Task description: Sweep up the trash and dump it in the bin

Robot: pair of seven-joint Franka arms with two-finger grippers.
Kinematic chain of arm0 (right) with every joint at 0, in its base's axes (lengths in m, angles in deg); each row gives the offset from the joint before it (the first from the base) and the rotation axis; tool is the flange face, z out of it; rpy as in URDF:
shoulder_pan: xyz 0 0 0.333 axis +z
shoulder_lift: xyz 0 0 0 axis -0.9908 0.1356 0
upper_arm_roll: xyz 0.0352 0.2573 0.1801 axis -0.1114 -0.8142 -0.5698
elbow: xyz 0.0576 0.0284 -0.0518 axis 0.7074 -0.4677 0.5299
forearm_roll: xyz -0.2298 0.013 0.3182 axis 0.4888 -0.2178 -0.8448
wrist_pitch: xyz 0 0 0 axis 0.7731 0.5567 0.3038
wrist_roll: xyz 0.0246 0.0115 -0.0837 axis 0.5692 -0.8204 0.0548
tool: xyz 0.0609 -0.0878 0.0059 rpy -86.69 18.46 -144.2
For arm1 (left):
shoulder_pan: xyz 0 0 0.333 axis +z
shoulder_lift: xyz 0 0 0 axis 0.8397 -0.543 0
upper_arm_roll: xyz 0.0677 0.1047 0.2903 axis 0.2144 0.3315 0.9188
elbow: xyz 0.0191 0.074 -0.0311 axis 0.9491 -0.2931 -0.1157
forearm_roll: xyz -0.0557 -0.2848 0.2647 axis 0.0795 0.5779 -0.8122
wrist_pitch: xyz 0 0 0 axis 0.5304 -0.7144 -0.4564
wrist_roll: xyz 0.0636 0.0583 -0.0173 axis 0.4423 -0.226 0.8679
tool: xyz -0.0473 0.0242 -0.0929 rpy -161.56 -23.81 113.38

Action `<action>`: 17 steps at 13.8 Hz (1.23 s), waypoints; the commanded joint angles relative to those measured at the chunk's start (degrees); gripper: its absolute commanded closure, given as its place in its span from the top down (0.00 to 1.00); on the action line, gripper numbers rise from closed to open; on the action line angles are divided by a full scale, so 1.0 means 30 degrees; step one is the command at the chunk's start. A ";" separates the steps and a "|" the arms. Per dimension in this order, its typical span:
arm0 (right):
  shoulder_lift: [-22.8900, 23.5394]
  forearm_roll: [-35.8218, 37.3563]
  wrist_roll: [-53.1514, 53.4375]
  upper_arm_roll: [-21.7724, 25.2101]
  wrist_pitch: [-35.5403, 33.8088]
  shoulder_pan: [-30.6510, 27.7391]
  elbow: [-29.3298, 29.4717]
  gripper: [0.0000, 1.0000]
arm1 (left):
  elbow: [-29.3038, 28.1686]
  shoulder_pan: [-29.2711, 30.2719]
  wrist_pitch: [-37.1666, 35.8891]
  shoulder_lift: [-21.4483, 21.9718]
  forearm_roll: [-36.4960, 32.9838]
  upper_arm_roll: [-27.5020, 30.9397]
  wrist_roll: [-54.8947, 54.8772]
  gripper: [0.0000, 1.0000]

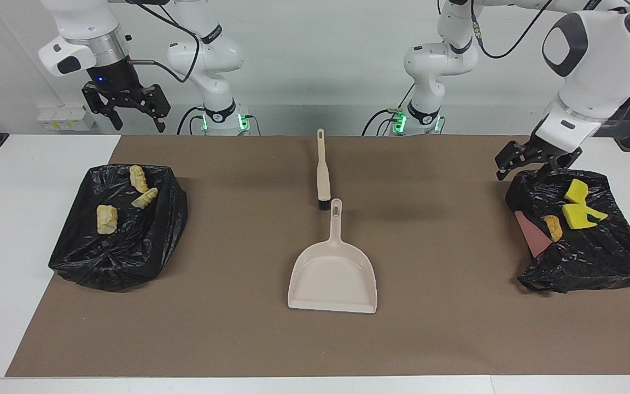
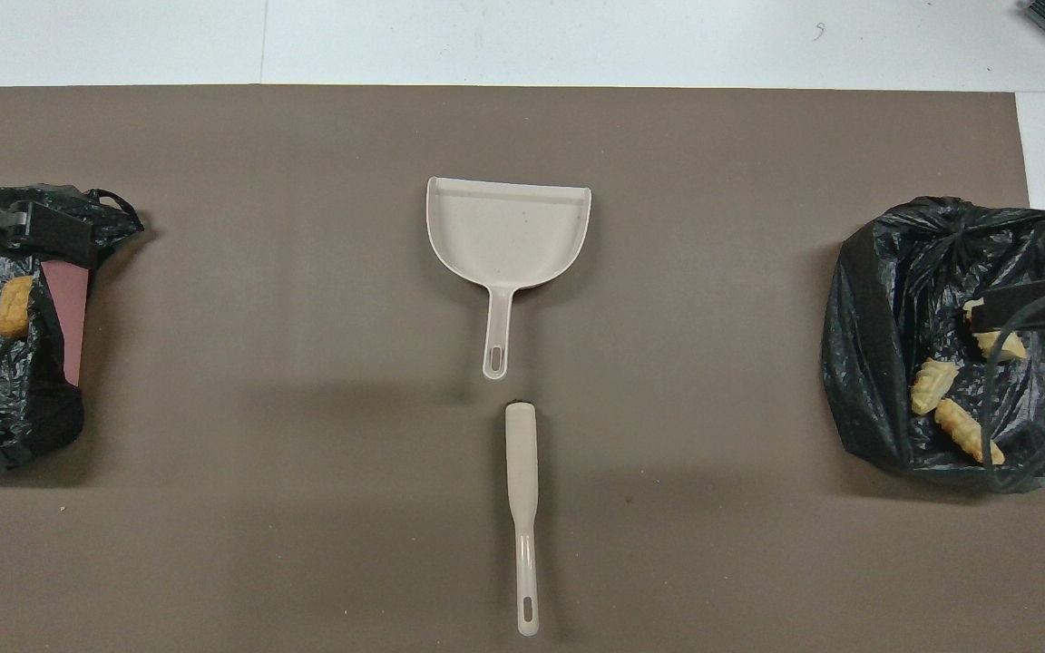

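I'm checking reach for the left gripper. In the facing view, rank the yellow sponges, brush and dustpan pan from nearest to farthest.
From the left gripper:
1. Yellow sponges, in the bag just beneath it.
2. Brush, mid-table, nearer the robots.
3. Dustpan pan, mid-table, farther from the robots.

Even, bright overhead light, both views sharp with no motion blur. Shadows are soft and faint: a diffuse dark patch on the brown mat [image 1: 238, 339] beside the dustpan [image 1: 332, 279], thin ones along the brush [image 2: 521, 472]. Small specular glints on the crinkled black bags [image 1: 123, 241]; no edge distortion noticeable.
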 commanded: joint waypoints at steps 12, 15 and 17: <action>-0.0307 0.0161 -0.0407 -0.0004 0.0332 -0.0219 -0.0324 1.00 | -0.0024 -0.0097 -0.1477 0.0613 -0.0095 0.0048 -0.0037 1.00; -0.0336 0.0161 -0.0378 -0.0004 0.0332 -0.0219 -0.0324 1.00 | 0.0093 -0.0418 -0.1890 0.0730 -0.0387 0.0193 -0.0183 1.00; -0.0336 0.0132 -0.0378 -0.0004 0.0332 -0.0219 -0.0353 1.00 | 0.0035 -0.1030 -0.1773 0.1021 -0.0330 0.0368 -0.0619 1.00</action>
